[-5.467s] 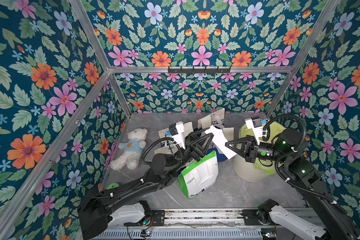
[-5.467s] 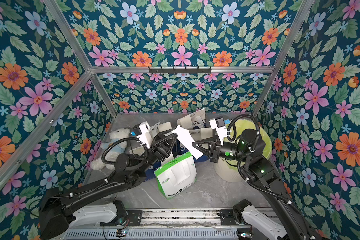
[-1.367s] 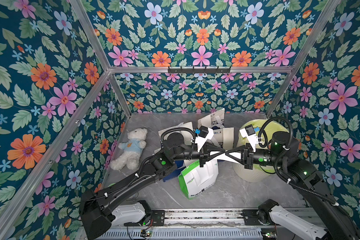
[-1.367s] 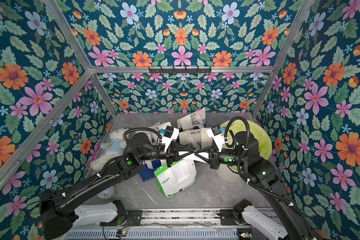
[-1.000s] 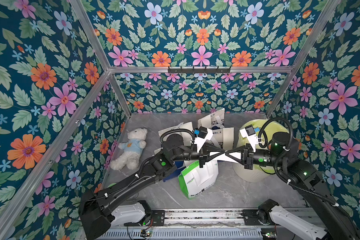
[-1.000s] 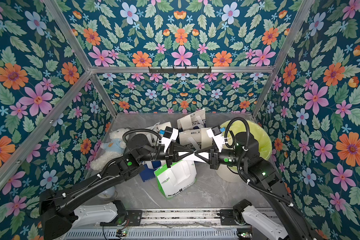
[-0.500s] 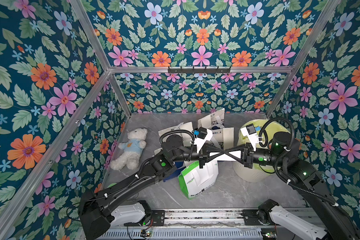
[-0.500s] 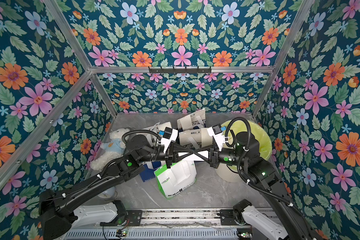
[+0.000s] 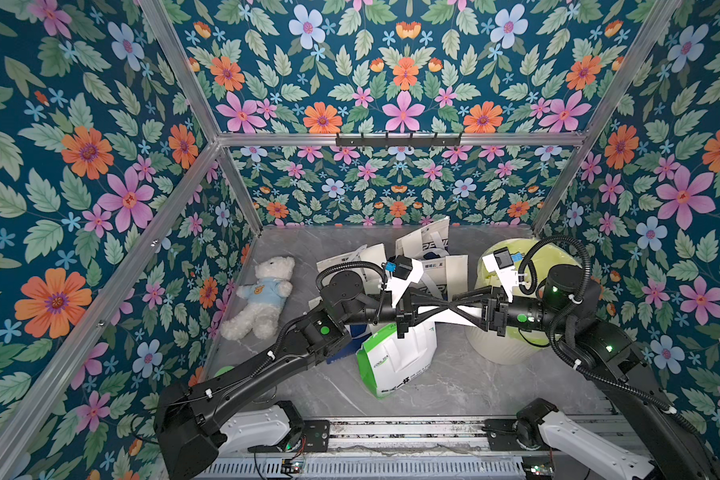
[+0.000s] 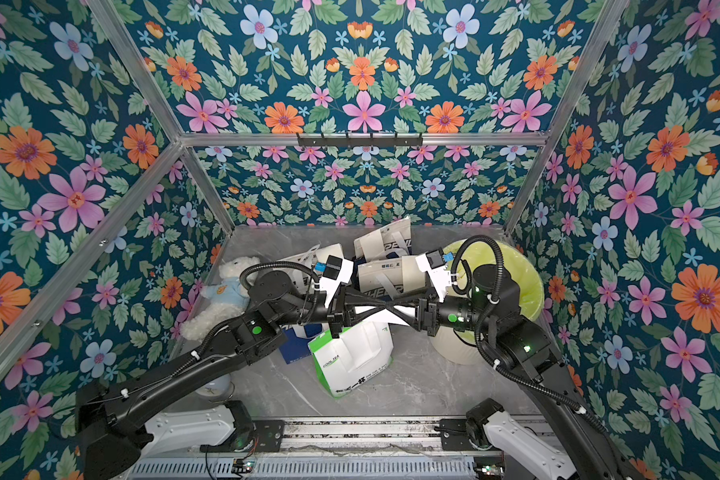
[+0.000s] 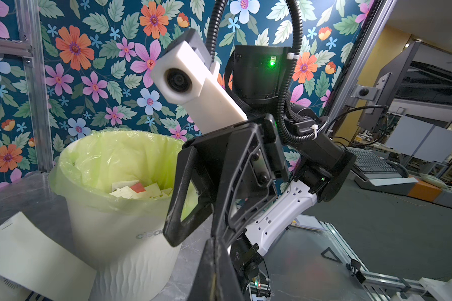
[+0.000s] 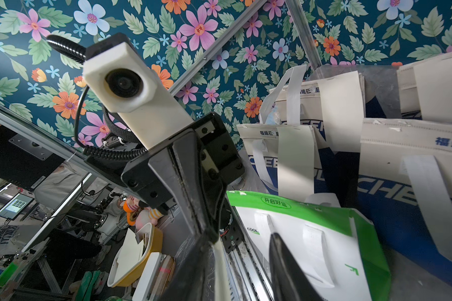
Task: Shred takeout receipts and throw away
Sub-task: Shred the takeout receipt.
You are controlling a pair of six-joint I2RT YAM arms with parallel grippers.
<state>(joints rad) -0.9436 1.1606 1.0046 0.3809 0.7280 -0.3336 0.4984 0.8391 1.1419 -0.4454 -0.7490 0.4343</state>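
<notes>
A white takeout receipt (image 9: 432,310) (image 10: 366,309) hangs in the air over the green-and-white bag (image 9: 395,361). My left gripper (image 9: 444,305) (image 10: 382,309) (image 11: 214,271) is shut on it. My right gripper (image 9: 458,306) (image 10: 393,310) (image 12: 243,260) meets it tip to tip from the bin side. In the right wrist view its jaws stand apart, with the receipt's edge (image 12: 221,265) against one finger. More white receipts (image 12: 342,112) lie on the white-and-blue bags (image 12: 402,169). The trash bin (image 9: 504,345) (image 11: 115,234) has a lime liner and holds paper shreds (image 11: 138,189).
A white teddy bear (image 9: 262,299) lies at the left of the grey floor. Several bags stand crowded at the back middle, and the bin stands right of them. Floral walls close in the left, back and right. A rail (image 9: 391,432) runs along the front edge.
My right gripper's jaws have parted over the last second, while the left stays shut on the receipt. Both arms have hardly moved in that second.
</notes>
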